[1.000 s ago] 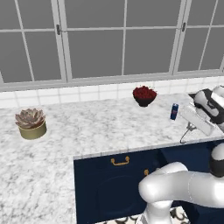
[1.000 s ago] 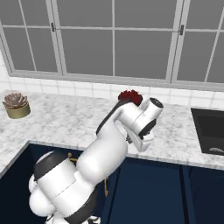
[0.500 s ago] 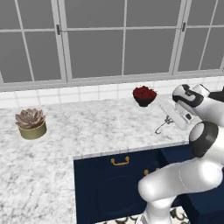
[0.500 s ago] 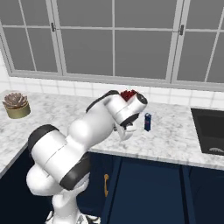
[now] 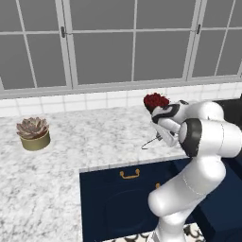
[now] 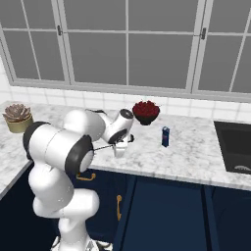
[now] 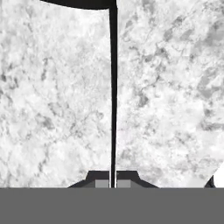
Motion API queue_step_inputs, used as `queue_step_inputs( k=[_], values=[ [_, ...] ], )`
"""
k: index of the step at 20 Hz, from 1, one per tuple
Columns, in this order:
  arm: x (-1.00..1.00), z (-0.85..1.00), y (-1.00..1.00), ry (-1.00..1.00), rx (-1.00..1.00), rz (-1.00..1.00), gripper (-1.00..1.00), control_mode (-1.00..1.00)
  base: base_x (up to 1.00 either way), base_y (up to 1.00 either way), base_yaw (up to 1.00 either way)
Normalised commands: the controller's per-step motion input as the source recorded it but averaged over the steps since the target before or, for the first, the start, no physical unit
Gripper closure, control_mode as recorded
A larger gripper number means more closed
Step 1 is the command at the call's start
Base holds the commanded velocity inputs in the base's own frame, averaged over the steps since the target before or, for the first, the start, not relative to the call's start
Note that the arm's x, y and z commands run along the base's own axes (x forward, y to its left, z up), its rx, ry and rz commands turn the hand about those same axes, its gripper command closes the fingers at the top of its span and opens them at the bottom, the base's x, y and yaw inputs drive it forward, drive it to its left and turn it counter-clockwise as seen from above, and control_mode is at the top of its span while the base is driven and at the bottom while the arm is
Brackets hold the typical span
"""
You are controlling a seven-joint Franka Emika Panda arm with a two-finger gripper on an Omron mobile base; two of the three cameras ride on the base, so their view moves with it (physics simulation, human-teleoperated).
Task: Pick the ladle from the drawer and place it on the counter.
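My gripper (image 5: 162, 136) is shut on the ladle (image 5: 150, 142), a thin dark utensil that sticks out to the left just above the counter (image 5: 94, 137). In the right base view the gripper (image 6: 119, 147) hangs over the counter (image 6: 196, 157) near its front edge, with the ladle (image 6: 102, 145) as a dark line beside it. The hand view looks straight down on the marble: the ladle's handle (image 7: 113, 100) runs up from between the fingertips (image 7: 101, 183) to a wider dark end at the top. My arm's body hides only part of the cabinet fronts.
A dark bowl of red fruit (image 5: 155, 101) stands behind the gripper and a small blue can (image 6: 165, 136) to its right. A potted succulent (image 5: 33, 134) sits far left and a dark sink (image 6: 235, 147) at the right. Navy cabinet fronts with gold handles (image 5: 129, 174) run below the counter.
The arm has swung left along the counter with the ladle in its grip, from beside the blue can to in front of the red bowl. The jaws stayed shut.
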Motion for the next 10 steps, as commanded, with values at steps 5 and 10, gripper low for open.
queue_step_inputs(
  k=[5, 10],
  values=[
    [0.28, -0.51, 0.00, 0.09, 0.00, -0.04, 1.00, -1.00, 0.00, 0.00, 0.00],
    [0.42, -0.63, -0.06, 0.00, 0.00, 0.00, 1.00, -1.00, 0.00, 0.00, 0.00]
  ],
)
